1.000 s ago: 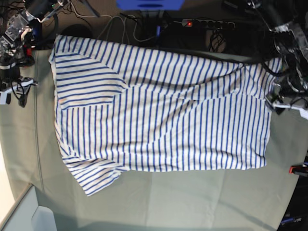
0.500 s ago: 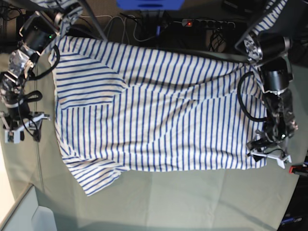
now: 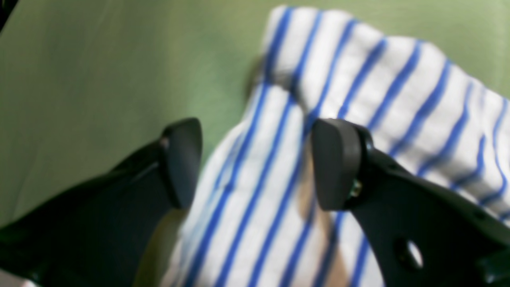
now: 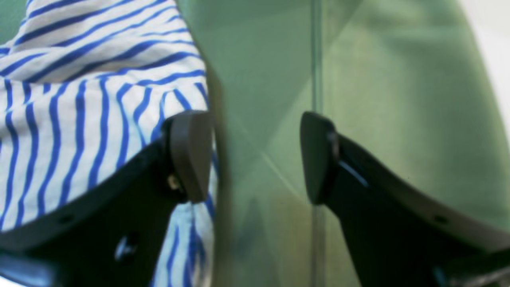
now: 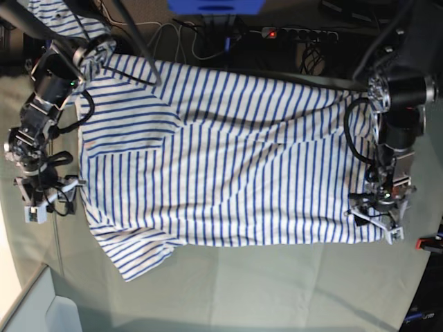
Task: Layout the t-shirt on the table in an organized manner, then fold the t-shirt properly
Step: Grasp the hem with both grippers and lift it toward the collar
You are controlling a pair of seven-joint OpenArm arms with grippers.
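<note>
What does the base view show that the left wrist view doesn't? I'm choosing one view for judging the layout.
Only the base view shows the whole t-shirt, the right gripper beside its edge, and cables behind. Only the left wrist view shows, blurred, the left gripper open with striped fabric between its jaws. Both show shirt and table.

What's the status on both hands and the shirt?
Left hand open, straddling the t-shirt edge. Right hand open at the opposite edge, one pad over fabric. Shirt spread across the table, one sleeve still rumpled. Nothing blocking.
</note>
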